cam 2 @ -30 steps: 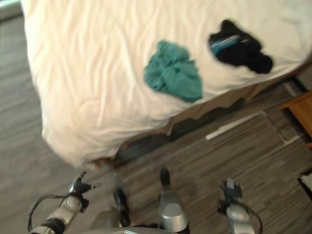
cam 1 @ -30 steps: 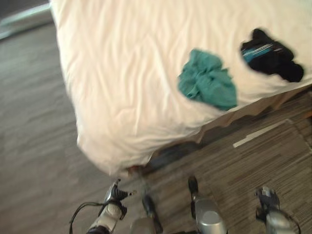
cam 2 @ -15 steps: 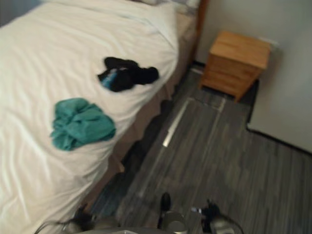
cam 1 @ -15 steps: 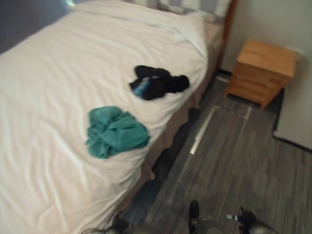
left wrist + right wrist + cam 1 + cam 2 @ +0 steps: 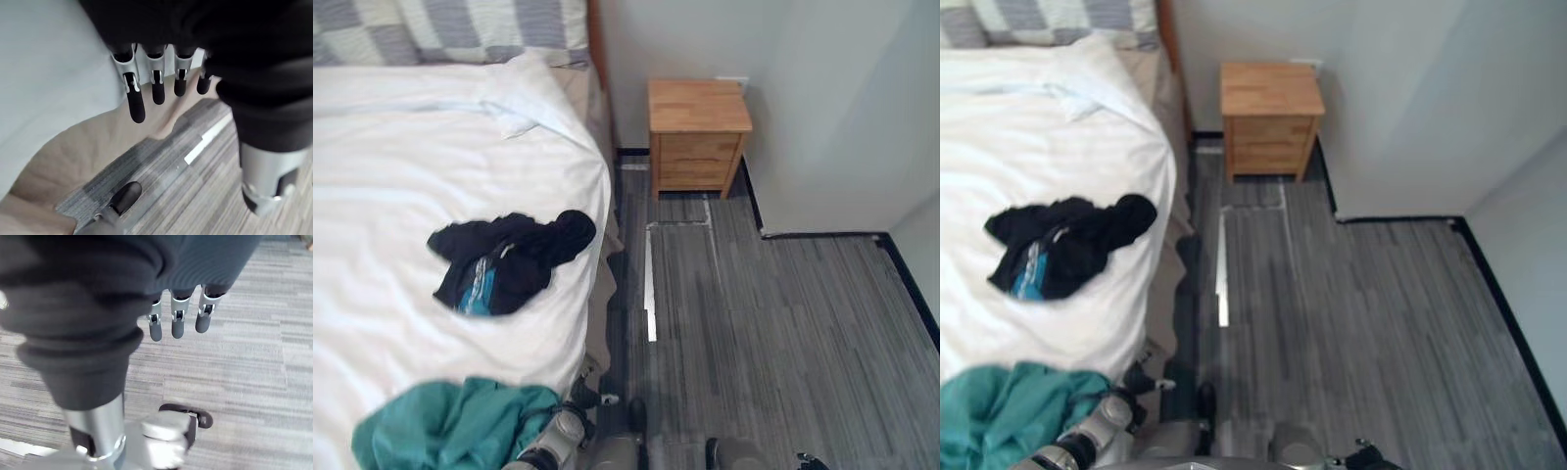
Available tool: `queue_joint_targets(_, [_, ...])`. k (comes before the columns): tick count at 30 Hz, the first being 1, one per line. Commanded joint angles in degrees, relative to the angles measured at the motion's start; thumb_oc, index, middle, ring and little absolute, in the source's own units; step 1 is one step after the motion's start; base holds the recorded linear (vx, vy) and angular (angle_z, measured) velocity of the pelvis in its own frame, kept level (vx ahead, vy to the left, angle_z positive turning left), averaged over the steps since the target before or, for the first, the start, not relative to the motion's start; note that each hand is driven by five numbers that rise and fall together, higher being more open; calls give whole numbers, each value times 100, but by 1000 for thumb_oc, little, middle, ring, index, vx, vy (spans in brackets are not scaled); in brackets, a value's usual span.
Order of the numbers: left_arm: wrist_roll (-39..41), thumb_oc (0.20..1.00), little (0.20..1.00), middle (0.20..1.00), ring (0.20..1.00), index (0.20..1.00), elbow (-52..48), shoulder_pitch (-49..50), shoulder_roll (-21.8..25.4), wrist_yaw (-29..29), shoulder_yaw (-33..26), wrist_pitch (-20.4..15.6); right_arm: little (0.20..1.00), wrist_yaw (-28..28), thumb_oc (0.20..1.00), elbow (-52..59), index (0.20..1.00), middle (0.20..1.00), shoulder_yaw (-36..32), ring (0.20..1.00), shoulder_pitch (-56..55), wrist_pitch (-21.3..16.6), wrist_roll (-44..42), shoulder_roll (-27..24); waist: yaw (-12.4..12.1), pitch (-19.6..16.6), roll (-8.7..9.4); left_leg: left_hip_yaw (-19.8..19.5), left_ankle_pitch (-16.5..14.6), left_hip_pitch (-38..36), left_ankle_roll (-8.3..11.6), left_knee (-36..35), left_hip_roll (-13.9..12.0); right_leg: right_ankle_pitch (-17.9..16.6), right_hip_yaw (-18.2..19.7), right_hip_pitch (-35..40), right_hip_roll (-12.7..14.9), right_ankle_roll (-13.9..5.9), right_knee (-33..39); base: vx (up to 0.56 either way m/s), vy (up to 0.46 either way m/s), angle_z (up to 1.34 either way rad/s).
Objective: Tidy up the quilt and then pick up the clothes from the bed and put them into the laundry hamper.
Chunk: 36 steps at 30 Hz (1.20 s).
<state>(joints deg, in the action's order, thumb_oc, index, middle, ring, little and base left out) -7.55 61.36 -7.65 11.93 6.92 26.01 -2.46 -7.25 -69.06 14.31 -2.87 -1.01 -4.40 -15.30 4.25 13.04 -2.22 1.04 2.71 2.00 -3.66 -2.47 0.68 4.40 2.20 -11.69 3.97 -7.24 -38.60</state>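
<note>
On the white-quilted bed (image 5: 401, 147), a crumpled black garment with a blue patch (image 5: 509, 259) lies near the bed's floor-side edge; a teal garment (image 5: 445, 426), cut off below, lies nearer me. A wooden nightstand (image 5: 697, 132) stands beside the bed's head. My left robot hand (image 5: 156, 83) hangs beside the bed, fingers relaxed, empty; my right robot hand (image 5: 178, 318) likewise, over grey floor (image 5: 783, 323)
</note>
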Motion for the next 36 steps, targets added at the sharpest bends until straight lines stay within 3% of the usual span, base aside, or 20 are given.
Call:
queue_joint_targets(1, [-435,1000,1000,1000,1000,1000,64,-230,392,211,-154,-30,1000,-62,1000,116,1000,1000,-170,1000,394,-135,-74,-71,199,327,-65,-202,-488,-679,612,-150,-154,-17,71,-128,-528,-160,1317,380,-5,31])
queue_joint_targets(2, [-438,1000,1000,1000,1000,1000,74,-227,389,213,-153,-37,1000,-64,1000,118,1000,1000,-166,1000,386,-136,-77,-71,237,349,-69,-240,-520,-727,609,-155,-158,29,35,-63,-520,-159,1326,819,-55,25])
queue_joint_targets(3, [-536,1000,1000,1000,1000,1000,442,-737,322,296,-123,49,1000,-106,1000,93,1000,1000,-111,1000,409,-135,-148,-35,518,248,82,-333,-775,-1069,646,-244,52,-86,112,-365,-544,-137,2594,652,-71,52])
queue_joint_targets(5, [-718,1000,1000,1000,1000,1000,646,-725,282,327,-170,85,1000,-128,1000,14,1000,1000,-143,1000,385,-58,-88,11,654,215,33,-323,-1146,-1408,707,-253,-17,-384,-606,-446,-321,-205,3624,687,-96,79])
queue_joint_targets(8, [-895,1000,1000,1000,1000,1000,794,-448,282,387,-274,115,1000,-153,1000,42,1000,1000,-147,1000,321,-96,16,43,675,117,18,-173,-1556,-1947,774,-22,-9,-533,-1734,-510,-48,-142,3779,515,-82,14])
queue_joint_targets(9, [-892,1000,1000,1000,1000,1000,835,-379,286,373,-351,90,1000,-138,1000,27,1000,1000,-184,1000,301,-109,-13,35,714,83,-59,-243,-1447,-1966,860,323,-77,-550,-1624,-411,-144,-70,3722,770,-94,-13])
queue_joint_targets(11, [-627,1000,1000,1000,1000,1000,799,-231,324,386,-617,100,1000,-120,1000,-77,1000,1000,-253,1000,331,-113,-88,-4,671,35,-144,-99,-615,-1592,1229,1662,-174,-689,-1649,-23,-183,101,3820,483,-78,14])
queue_joint_targets(13, [-428,1000,1000,1000,1000,1000,648,-71,446,385,-731,73,1000,-118,1000,-9,1000,1000,-232,1000,403,-159,-162,-93,403,228,131,-196,93,-594,1345,3775,-47,-678,-1435,499,-60,276,3930,415,-155,33])
queue_joint_targets(15, [-336,1000,1000,1000,1000,1000,537,-116,440,480,-679,84,1000,-140,1000,24,1000,1000,-84,1000,577,-121,-85,-149,101,377,428,-98,-252,240,1125,4704,-1,-569,-1171,883,53,331,4078,451,-95,-60])
queue_joint_targets(17, [-283,1000,1000,1000,1000,1000,485,-40,423,519,-700,54,1000,-118,1000,22,1000,1000,36,1000,572,-93,-11,-137,-206,389,495,19,-473,806,991,4288,-210,-337,-951,1286,62,293,4229,581,75,-129])
queue_joint_targets(19, [-215,1000,1000,1000,1000,1000,468,41,356,593,-763,52,1000,-118,1000,51,1000,1000,140,1000,552,-111,58,-113,-444,336,400,99,-678,852,835,2838,-239,-88,-715,1592,-27,208,4299,602,195,-114])
queue_joint_targets(22, [-309,1000,1000,1000,1000,1000,491,175,341,554,-789,93,1000,-157,1000,43,1000,1000,129,1000,492,-118,126,-102,-678,175,275,663,-38,853,849,736,-392,317,-688,2064,-155,149,4291,520,182,-44])
queue_joint_targets(24, [-397,1000,1000,1000,1000,1000,547,252,430,494,-829,143,1000,-165,1000,50,1000,1000,172,1000,434,-53,287,-87,-725,99,279,1064,-85,642,687,581,-401,553,-795,2042,-277,147,3574,435,148,-93])
queue_joint_targets(25, [-366,1000,1000,1000,1000,1000,591,174,456,486,-857,182,1000,-106,1000,43,1000,1000,297,1000,445,-18,475,-40,-778,97,338,877,-188,544,575,657,-247,532,-810,1842,-265,-25,2674,376,184,-68])
queue_joint_targets(27, [-337,1000,1000,1000,1000,1000,641,120,383,561,-831,199,1000,-128,1000,129,1000,1000,293,1000,533,-11,649,-39,-662,241,275,725,-323,256,448,594,-145,-220,-1000,1079,3,-573,1292,256,160,11])
queue_joint_targets(30, [-88,1000,1000,1000,1000,1000,820,-187,342,683,-891,312,1000,-188,1000,275,1000,1000,351,1000,722,2,593,-48,-529,330,124,221,-340,-213,405,204,-227,-199,-809,312,62,-467,600,264,3,119])
queue_joint_targets(33, [-121,1000,1000,1000,1000,1000,803,-34,266,671,-832,236,1000,-234,1000,267,1000,1000,427,1000,764,-31,594,9,-509,320,235,-325,-373,-313,420,175,-111,140,-472,361,-144,-209,1609,349,-187,177])
queue_joint_targets(34, [-103,1000,1000,1000,1000,1000,778,-78,257,672,-824,176,1000,-245,1000,266,1000,1000,429,1000,770,-12,562,-51,-410,299,404,-815,-508,-379,451,246,73,153,524,416,-361,-183,2694,285,-183,269])
queue_joint_targets(35, [-129,1000,1000,1000,1000,1000,805,-121,284,652,-794,169,1000,-248,1000,223,1000,1000,410,1000,743,-4,573,-100,-428,235,486,-1128,-611,-338,422,320,215,165,1009,593,-380,-120,3087,282,-183,282])
queue_joint_targets(36, [-129,1000,1000,1000,1000,1000,805,-123,286,652,-795,169,1000,-248,1000,221,1000,1000,410,1000,746,-5,573,-98,-422,225,488,-1133,-594,-319,424,318,216,138,1005,588,-375,-121,3115,167,-128,250])
